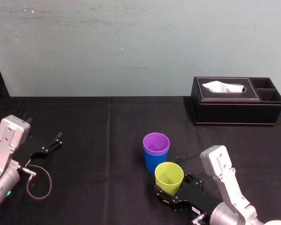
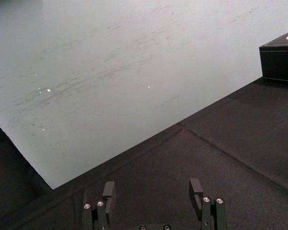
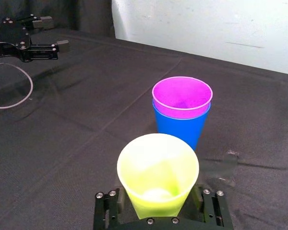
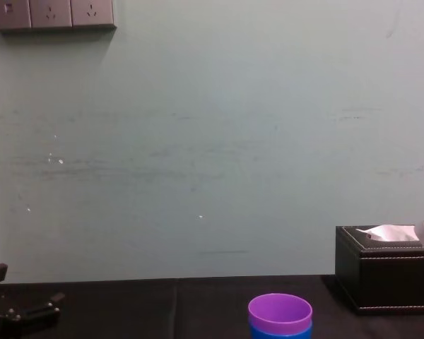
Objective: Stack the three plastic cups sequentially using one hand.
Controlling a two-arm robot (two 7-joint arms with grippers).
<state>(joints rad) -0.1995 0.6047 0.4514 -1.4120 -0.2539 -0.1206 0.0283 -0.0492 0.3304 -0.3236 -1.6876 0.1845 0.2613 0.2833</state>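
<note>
near the middle of the black table (image 1: 98, 140), a purple cup (image 1: 156, 142) sits nested inside a blue cup (image 1: 152, 161), both upright. just in front of them, closer to the robot, the right end effector (image 1: 175, 190) is closing around a yellow-green cup (image 1: 169, 177), one finger on each side, mouth up. far to the left, the left end effector (image 2: 152, 191) rests low over the table, fingers spread wide and holding nothing. a black tissue box (image 1: 236, 101) stands at the back right.
</note>
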